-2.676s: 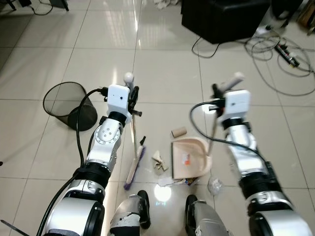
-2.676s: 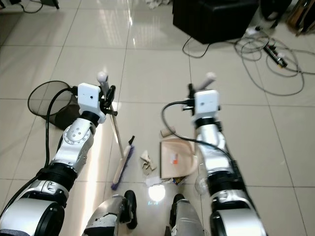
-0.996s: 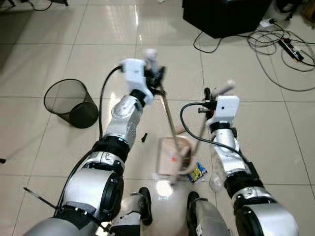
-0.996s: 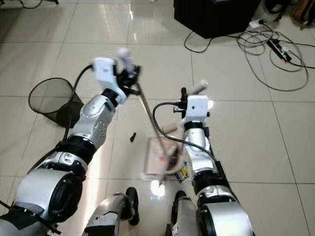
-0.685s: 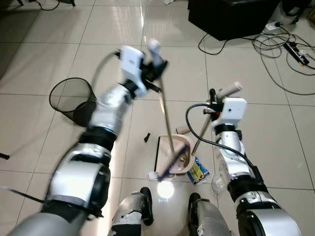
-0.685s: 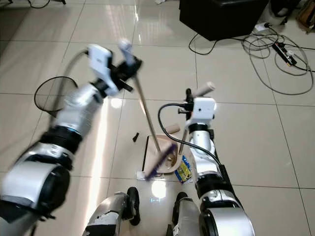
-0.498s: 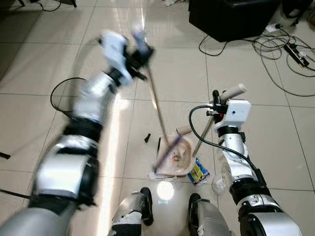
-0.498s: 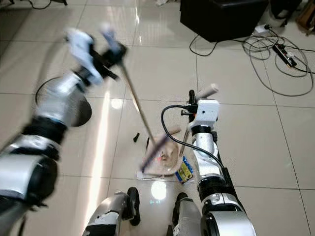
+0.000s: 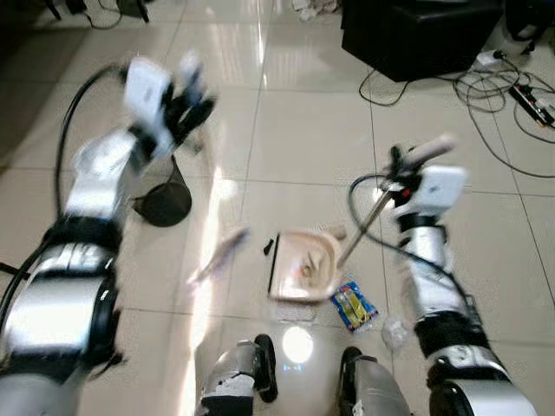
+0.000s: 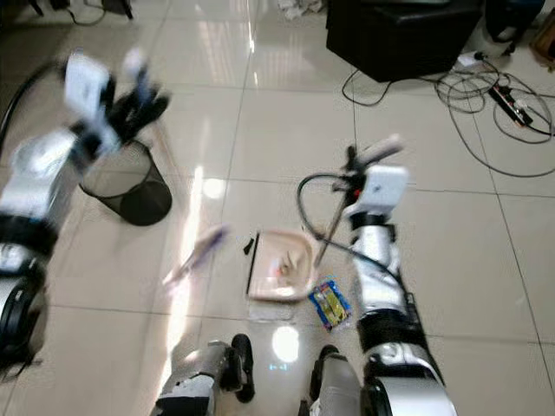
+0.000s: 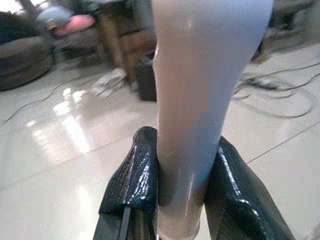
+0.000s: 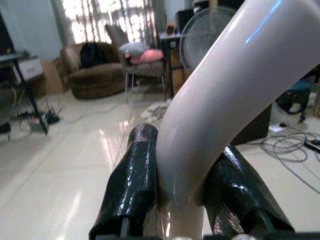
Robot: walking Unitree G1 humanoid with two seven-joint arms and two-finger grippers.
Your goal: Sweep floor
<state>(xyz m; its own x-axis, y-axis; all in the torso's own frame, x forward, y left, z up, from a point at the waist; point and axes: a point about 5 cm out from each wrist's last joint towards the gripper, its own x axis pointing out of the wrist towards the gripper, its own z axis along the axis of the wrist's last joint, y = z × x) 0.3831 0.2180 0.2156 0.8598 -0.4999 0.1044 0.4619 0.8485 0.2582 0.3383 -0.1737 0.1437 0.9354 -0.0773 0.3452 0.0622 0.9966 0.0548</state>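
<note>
Left eye view: the dustpan (image 9: pixel 303 264) lies flat on the tiled floor just ahead of the robot's feet and serves as the reference landmark. Its mouth faces the robot's left; its long handle (image 9: pixel 364 227) rises from the right edge, tilted up and away to the right gripper (image 9: pixel 401 166). In the right wrist view the black fingers (image 12: pixel 131 187) are clamped on the pale curved grip. Debris rests inside the pan.

The broom head (image 9: pixel 217 256), blurred, is to the left of the dustpan and apart from it, its bristle end angled down toward the robot. The left gripper (image 9: pixel 186 104) is raised well beyond the dustpan on its left side; the left wrist view shows its fingers (image 11: pixel 135 175) clenched on the broom's pale handle top (image 11: pixel 200 90). The shaft itself cannot be traced through the blur, so the broom's long axis is judged to run from the head up to that gripper.

Handling, as judged:
- Broom: light, with a stiff shaft and flexible bristles. The smooth grip may twist, so hold it near the top.
- Dustpan: light, rigid plastic that slides easily on glossy tile. Press its lip down.

A yellow wrapper (image 9: pixel 352 305) lies just beside the dustpan's near right corner, still unswept. A mesh bin (image 9: pixel 165 201) stands well to the dustpan's left.
</note>
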